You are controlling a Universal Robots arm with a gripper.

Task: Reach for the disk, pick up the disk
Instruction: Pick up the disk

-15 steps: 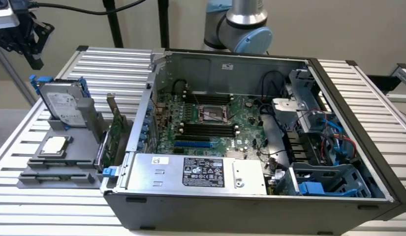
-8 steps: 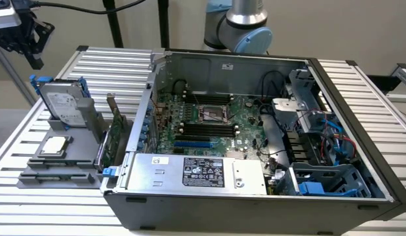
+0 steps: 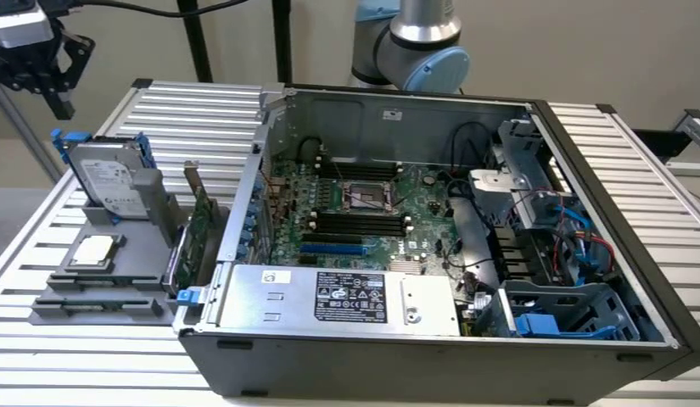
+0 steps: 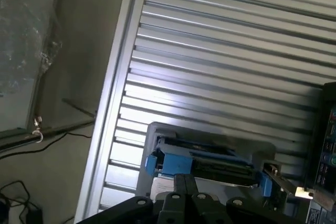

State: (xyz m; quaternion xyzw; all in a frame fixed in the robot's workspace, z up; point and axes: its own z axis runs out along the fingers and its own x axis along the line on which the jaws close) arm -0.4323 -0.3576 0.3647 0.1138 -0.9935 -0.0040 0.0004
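Pincer (image 3: 58,102) clenched on nothing, hanging tips-down well above the disk (image 3: 109,182), which leans in its grey holder (image 3: 149,216) at the exterior view's left.

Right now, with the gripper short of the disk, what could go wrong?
1. The disk leans in its grey holder, not flat; an off-line approach by the gripper could snag the blue bracket or tip it.
2. The CPU chip and upright card sit close by; drift might strike them.
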